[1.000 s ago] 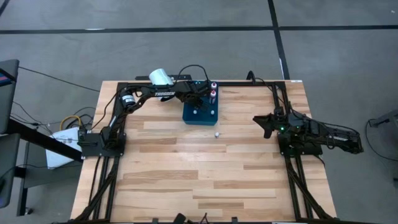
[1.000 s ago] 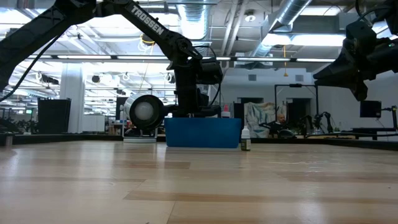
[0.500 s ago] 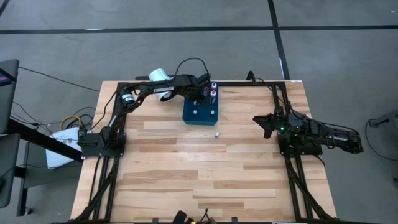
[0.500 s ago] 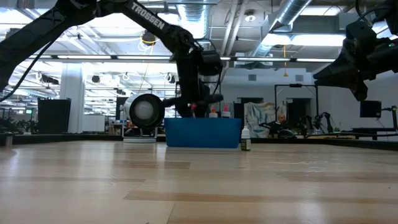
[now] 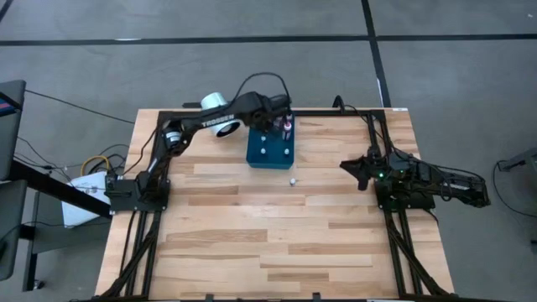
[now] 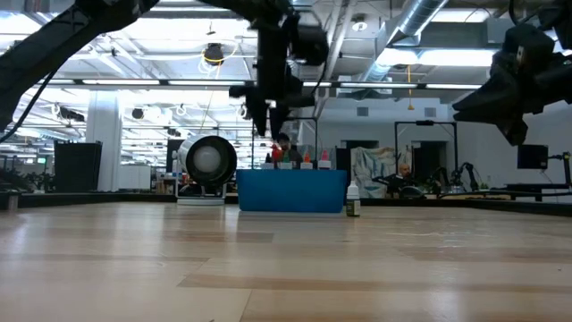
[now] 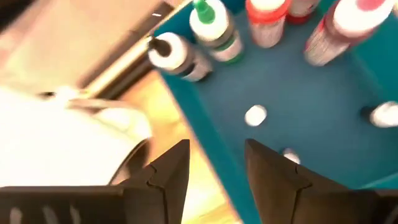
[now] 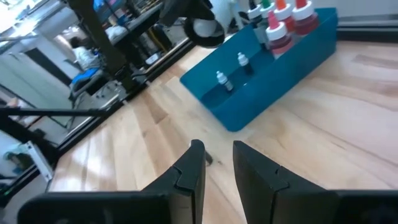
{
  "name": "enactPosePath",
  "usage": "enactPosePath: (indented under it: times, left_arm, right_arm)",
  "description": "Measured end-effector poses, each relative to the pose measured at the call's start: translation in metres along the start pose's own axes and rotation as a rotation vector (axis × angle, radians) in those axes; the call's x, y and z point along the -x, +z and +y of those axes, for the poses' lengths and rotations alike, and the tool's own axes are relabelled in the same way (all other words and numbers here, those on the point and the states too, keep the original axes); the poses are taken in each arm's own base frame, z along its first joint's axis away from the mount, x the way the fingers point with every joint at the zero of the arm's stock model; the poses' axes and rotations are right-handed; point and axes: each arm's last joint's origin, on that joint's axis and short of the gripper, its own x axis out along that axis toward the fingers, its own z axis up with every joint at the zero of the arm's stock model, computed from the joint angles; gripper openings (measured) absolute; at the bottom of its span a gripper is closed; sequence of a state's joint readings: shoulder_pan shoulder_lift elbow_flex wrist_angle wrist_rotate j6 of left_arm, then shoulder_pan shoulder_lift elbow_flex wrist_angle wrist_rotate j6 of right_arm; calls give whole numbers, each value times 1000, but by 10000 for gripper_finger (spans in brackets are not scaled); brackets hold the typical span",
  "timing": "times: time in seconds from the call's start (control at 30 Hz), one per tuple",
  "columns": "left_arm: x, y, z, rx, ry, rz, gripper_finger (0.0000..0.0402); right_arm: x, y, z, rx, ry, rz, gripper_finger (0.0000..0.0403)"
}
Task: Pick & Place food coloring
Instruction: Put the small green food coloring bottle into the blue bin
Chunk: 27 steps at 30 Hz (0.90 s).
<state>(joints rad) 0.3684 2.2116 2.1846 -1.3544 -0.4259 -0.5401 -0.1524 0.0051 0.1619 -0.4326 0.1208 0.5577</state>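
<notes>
The food coloring bottles [image 7: 267, 18] with green, red and pink tops stand upright at the far end of a blue tray [image 5: 268, 153]. Tiny white-capped ones [image 7: 255, 115] stand lower in the tray. One more small bottle [image 5: 292, 180] stands on the table just near of the tray [image 6: 290, 190]. My left gripper [image 6: 268, 125] hangs open above the tray's far left corner, pointing steeply down, with nothing between its fingers [image 7: 168, 171]. My right gripper [image 5: 357, 168] waits open over the table's right side, empty.
A large white cylinder [image 5: 220, 113] lies on its side at the far edge, just left of the tray, close under my left arm. Black frame rails run along the table's left, right and far edges. Bare wood spreads over the near half.
My left gripper has risen straight up from the tray's far left corner and now hangs well above the bottle tops. The bottles that it stood in front of in the low view now show upright in the tray. My right arm has kept still.
</notes>
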Motion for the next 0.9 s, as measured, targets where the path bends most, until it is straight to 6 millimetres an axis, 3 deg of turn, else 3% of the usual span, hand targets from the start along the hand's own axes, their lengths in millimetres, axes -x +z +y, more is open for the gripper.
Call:
enactPosePath:
  times: [0.13, 0.43, 0.67, 0.9]
  left_arm:
    - [20, -21, -23, -88, 97, -44, 147]
    - [62, -74, -76, -162, 100, -143, 147]
    - [94, -121, -95, -126, 177, -280, 147]
    - [108, -145, -87, -67, 169, -320, 147]
  right_arm:
    - [0, 0, 2, -1, 40, 15, 71]
    - [0, 4, 11, 10, 241, 53, 71]
    - [-6, 6, 20, 79, 313, 51, 71]
    - [-19, 7, 32, 102, 362, 71, 71]
